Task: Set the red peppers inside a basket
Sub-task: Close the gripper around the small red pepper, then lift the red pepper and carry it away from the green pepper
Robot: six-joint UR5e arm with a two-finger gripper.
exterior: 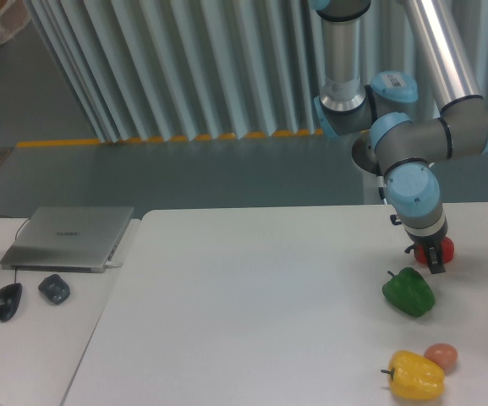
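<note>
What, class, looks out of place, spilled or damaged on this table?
Nothing spilled or damaged. The odd point: no basket is in view. The hand is at the small glossy red bell pepper, behind the green bell pepper.
</note>
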